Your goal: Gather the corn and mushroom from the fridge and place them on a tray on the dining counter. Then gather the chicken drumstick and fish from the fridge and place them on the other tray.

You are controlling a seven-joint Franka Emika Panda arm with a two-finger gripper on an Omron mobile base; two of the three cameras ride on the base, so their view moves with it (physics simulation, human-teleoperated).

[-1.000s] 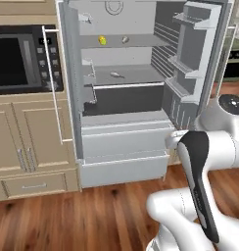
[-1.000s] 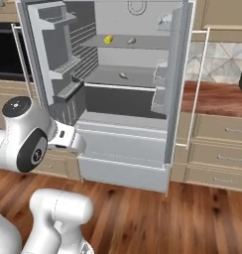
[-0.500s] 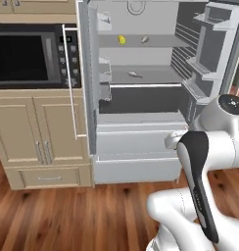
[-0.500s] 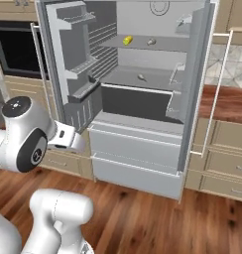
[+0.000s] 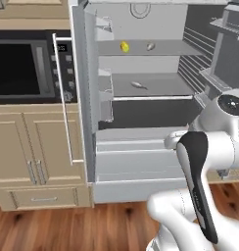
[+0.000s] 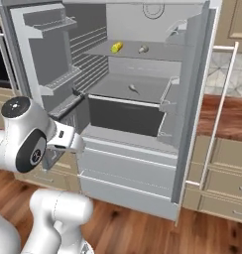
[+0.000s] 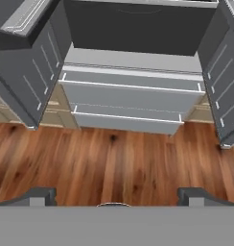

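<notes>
Viewing: I see the fridge [image 5: 141, 122] with both doors open.
Gripper [image 7: 116, 194]: jaws spread wide, holding nothing, over wood floor [image 7: 114, 163].
Corn [image 5: 125, 46], mushroom [image 5: 150, 46]: top shelf.
Fish [image 5: 138, 85]: 1 shelf lower.

Corn [image 5: 125, 46] left of mushroom [image 5: 150, 46] on fridge [image 5: 141, 166] upper shelf; fish [image 5: 138, 85] on shelf below.

Left base view from behind the arm, facing the open fridge [image 5: 141, 98] with microwave [image 5: 23, 66] at left, right base view facing the same fridge interior from the other side, hand view low and close, looking at the fridge's bottom drawers [image 7: 131, 103] and wood floor [image 7: 114, 168].
</notes>
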